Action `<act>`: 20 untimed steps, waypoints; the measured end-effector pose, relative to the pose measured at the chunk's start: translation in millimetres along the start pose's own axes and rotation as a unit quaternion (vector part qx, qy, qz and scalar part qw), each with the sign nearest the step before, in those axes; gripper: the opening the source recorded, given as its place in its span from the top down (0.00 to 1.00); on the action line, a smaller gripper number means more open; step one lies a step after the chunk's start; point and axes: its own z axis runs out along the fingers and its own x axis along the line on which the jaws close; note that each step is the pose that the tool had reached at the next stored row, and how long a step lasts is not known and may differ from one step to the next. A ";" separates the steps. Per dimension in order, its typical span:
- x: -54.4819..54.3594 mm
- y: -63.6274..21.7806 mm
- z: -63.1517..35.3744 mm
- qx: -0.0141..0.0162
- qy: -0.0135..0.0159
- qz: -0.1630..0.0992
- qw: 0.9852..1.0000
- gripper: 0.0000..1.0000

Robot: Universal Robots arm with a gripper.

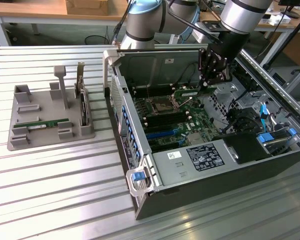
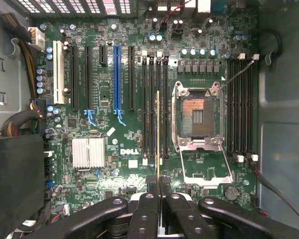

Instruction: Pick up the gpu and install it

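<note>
Green RAM (image 2: 158,134) stick—edge-on, held above mobo slots.

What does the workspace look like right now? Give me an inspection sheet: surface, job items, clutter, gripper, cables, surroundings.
Surface: ribbed metal table carrying an open computer case and a grey holder tray.
Job's things: one green RAM stick held edge-on above the black slots beside the empty processor socket; a second alike stick lies in the holder tray.
Clutter: a metal-bracketed card stands upright in the tray.
Gripper: gripper shut on the RAM stick, inside the case over the motherboard.
Cables: black cable bundle at the board's edge; blue connectors in the case.
Surroundings: wooden desks behind the table.
</note>
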 end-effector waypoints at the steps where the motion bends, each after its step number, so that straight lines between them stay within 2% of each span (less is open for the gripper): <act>1: 0.1 0.0 0.4 0.000 0.000 0.000 1.000 0.88; 20: 1.3 -0.3 7.4 0.000 0.000 0.000 1.000 0.88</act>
